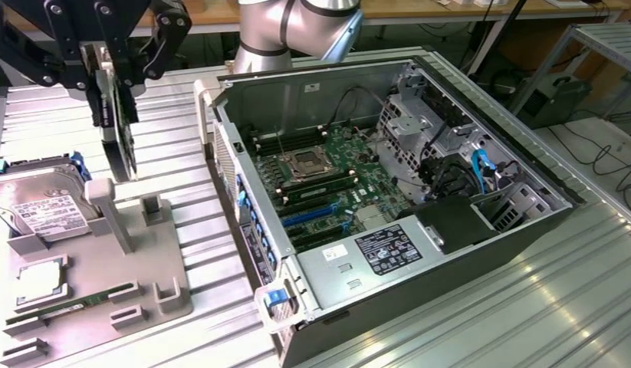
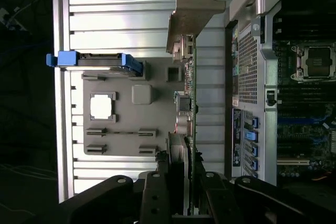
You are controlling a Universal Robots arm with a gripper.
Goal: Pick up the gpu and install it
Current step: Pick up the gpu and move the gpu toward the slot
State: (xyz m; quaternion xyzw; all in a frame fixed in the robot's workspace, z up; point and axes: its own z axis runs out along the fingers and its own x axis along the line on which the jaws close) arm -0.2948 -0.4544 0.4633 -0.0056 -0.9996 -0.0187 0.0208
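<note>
The gripper [image 2: 181, 182] has its 2 fingers clenched on the gpu [image 2: 191, 108]. The wrist view sees the card edge-on, with its silver bracket [image 2: 193, 9] at the end away from the fingers. In the exterior view the gripper [image 1: 113, 73] holds the card [image 1: 119, 138] upright in the air. Its lower end hangs just above the tall post of the grey tray [image 1: 141, 261], so I judge the pick-up done and the install not yet begun.

On the tray beneath lie 3 other parts: a memory stick [image 1: 75, 303], a square chip [image 1: 39, 277] and a hard drive [image 1: 39, 207] in a blue frame. None of them touches the card.

Beside the tray, toward the exterior view's right, the computer case [image 1: 294, 100] lies open on the ribbed metal table [image 1: 520, 307]. The card is outside it and well apart from the motherboard [image 1: 326, 176]. The blue and black slots [image 1: 315, 218] look empty.

Between the card and those slots stands the case's near wall with its row of blue clips [image 1: 259, 238] — the likeliest thing to catch the bracket. Deeper in, black cables [image 1: 366, 103] and a drive cage [image 1: 428, 123] crowd the far side of the board, away from the slots.

Behind the case rises the robot arm [image 1: 294, 31].
</note>
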